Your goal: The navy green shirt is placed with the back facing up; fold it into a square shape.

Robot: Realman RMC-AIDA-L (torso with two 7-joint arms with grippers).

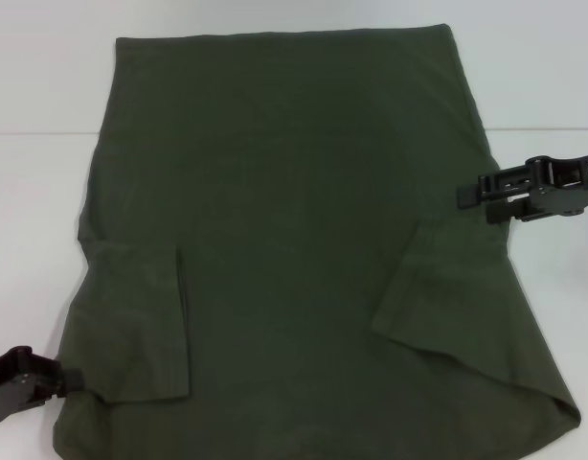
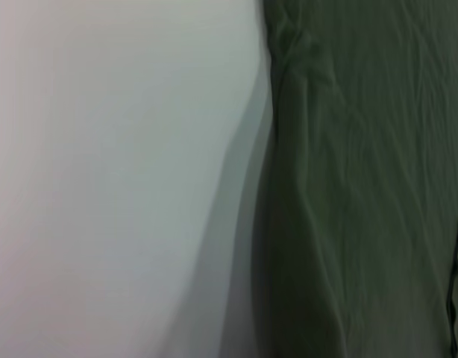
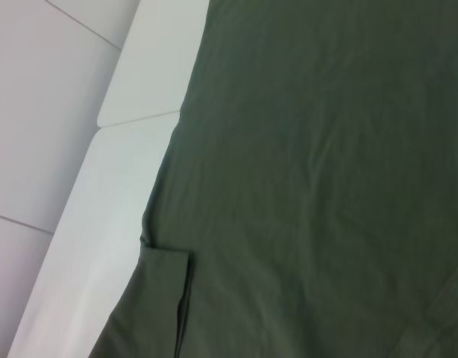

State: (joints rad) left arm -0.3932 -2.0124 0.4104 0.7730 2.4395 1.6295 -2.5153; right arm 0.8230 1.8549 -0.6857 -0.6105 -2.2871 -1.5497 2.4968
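The navy green shirt (image 1: 284,220) lies flat on the white table, plain side up, with both sleeves folded inward over the body. The left sleeve flap (image 1: 146,321) and the right sleeve flap (image 1: 447,287) lie on top. My left gripper (image 1: 66,381) sits low at the near left edge of the shirt, touching or just beside the cloth. My right gripper (image 1: 471,195) hovers open over the shirt's right edge, above the folded right sleeve. The left wrist view shows the shirt's edge (image 2: 348,186). The right wrist view shows the shirt body (image 3: 311,171).
The white table (image 1: 35,192) shows bare on both sides of the shirt. A seam in it runs beneath the shirt. The shirt's near hem corner (image 1: 562,417) reaches close to the table's front.
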